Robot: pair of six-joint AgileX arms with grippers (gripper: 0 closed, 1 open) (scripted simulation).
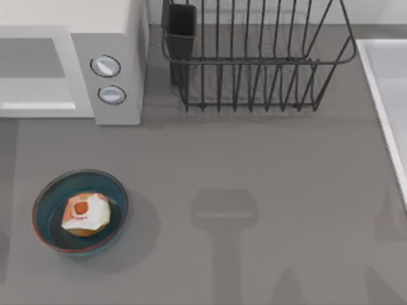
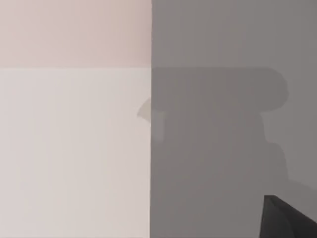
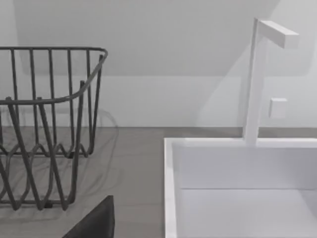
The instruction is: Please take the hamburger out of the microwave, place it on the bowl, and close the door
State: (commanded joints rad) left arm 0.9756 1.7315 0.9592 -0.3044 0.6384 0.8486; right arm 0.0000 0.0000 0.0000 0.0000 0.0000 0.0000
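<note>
The hamburger (image 1: pixel 85 214) sat inside the bowl (image 1: pixel 51 194) at the table's (image 1: pixel 254 159) front left, well apart from the microwave (image 1: pixel 114 38) at the back left. The door (image 1: pixel 38 105) stood open, swung away from the microwave's front. Whether either gripper was open or closed could not be told.

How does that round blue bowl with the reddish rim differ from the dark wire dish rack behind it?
The round blue bowl with the reddish-brown rim is solid-walled and low; the dark wire dish rack is an open cage of thin bars, much larger and taller. The bowl holds the tan-orange hamburger with a white patch; the rack holds a dark cup-like holder at one end. Both rest on the grey table.
</note>
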